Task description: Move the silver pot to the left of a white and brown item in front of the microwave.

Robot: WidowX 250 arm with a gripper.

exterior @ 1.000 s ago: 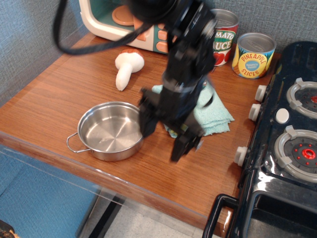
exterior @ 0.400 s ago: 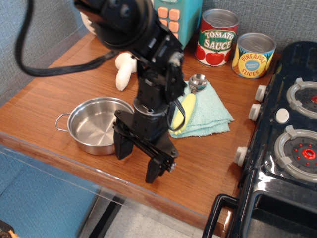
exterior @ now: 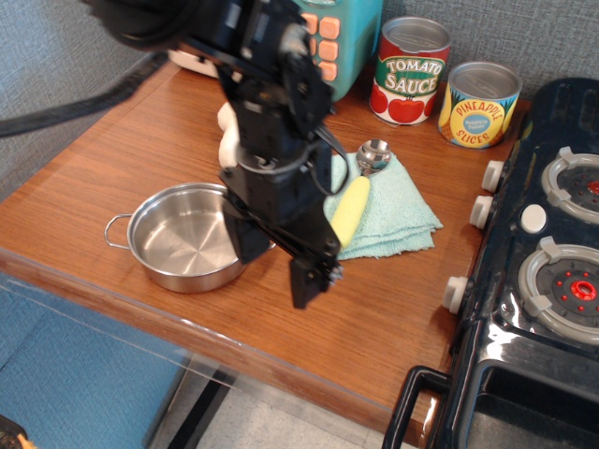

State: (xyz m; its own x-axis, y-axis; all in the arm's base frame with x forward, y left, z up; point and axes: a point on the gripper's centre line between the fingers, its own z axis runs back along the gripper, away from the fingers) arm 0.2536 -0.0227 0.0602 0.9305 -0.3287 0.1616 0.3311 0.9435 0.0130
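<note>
The silver pot (exterior: 178, 238) sits empty near the table's front left edge, one wire handle pointing left. My gripper (exterior: 276, 264) is open and hangs over the pot's right rim. One finger (exterior: 247, 241) is at or just inside the rim, the other (exterior: 304, 283) is outside over the wood. The white and brown item (exterior: 227, 142) lies behind my arm, only a bit of white showing. The microwave (exterior: 333, 42) stands at the back, mostly hidden by the arm.
A teal cloth (exterior: 398, 210) with a yellow-handled scoop (exterior: 352, 208) lies right of the gripper. A tomato sauce can (exterior: 412, 70) and a pineapple can (exterior: 479, 103) stand at the back. A black toy stove (exterior: 543, 271) fills the right side. The table's front edge (exterior: 140, 304) is close to the pot.
The pot slid left and turned between the earliest frame and the middle one. Since then the gripper has shifted up and right onto the pot's right rim; the pot has stayed.
</note>
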